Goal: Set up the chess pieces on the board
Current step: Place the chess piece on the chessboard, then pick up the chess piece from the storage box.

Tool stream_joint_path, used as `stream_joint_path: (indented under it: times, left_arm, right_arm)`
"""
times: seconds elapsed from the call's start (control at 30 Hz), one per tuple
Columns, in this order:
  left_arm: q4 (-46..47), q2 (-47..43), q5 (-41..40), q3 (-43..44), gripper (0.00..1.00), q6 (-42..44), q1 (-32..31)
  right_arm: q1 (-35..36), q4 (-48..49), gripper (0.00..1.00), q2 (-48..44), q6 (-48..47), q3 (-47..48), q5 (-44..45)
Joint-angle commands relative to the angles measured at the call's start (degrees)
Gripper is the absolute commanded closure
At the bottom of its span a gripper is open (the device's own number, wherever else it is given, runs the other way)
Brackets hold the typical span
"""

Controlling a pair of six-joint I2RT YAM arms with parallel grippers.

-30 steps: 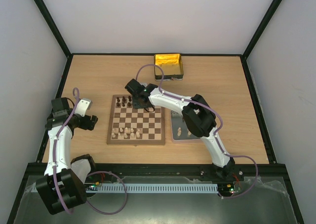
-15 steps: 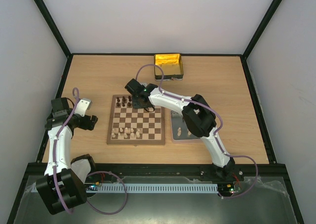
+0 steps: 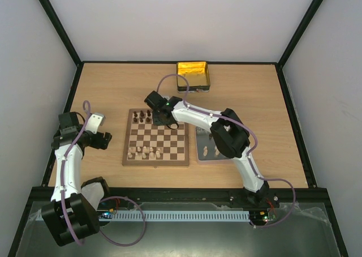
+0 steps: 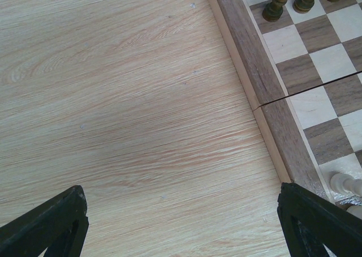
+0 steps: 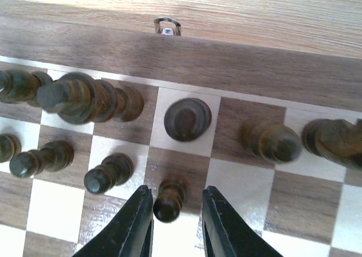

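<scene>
Toward the centre of the overhead view, the right arm's wrist sits slightly further right along the board's [image 3: 164, 139] upper edge than a second ago, and its elbow has shifted a little with it; the left arm has not moved; the right gripper [image 5: 176, 196] is narrowly open, its ribbed black fingers [image 5: 138, 223] bracketing a dark turned pawn [image 5: 168, 203] at the lower middle of its wrist view, with a sliver of gap on each side, so nothing is clamped; the left gripper [image 4: 180, 192] is spread wide and holds nothing, its black tips at the bottom corners over pale, finely grained table wood [image 4: 124, 98]; dark brown pieces [image 3: 141, 116] cluster on the upper rows of the checkered board, rounded and glossy up close; cream pieces [image 3: 144, 151] stand along its lower rows; a small metal clasp [image 5: 167, 26] shows on the brown border; a few more pieces [image 3: 206, 151] rest on the flat grey tray [image 3: 218, 157] just right of the board; the shiny gold tin [image 3: 193, 76] lies above.
</scene>
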Motion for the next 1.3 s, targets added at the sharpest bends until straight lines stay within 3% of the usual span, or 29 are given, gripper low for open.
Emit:
stream_joint_path:
  times: [0.0, 0.3, 0.5, 0.7, 1.27]
  left_arm:
    - [-0.8, -0.7, 1.0, -0.6, 0.08, 0.6, 0.5]
    - [-0.9, -0.9, 1.3, -0.5, 0.08, 0.9, 1.2]
    - [-1.2, -1.5, 1.8, -0.5, 0.08, 1.3, 3.2]
    - [-1.4, -1.8, 2.1, -0.5, 0.08, 1.4, 3.7]
    - [-1.5, -6.8, 4.2, -0.5, 0.07, 2.2, 3.7]
  right_arm:
    - [0.5, -0.2, 0.76, -6.0, 0.7, -2.1, 0.8]
    - [0.4, 1.9, 0.72, -19.5, 1.4, -11.0, -0.5]
    - [0.0, 2.1, 0.69, -32.4, 3.2, -27.2, 5.0]
    - [-6.2, 4.0, 0.69, -40.9, 5.4, -43.3, 4.6]
    - [-14.5, 7.1, 0.69, -39.0, 3.9, -50.2, 3.1]
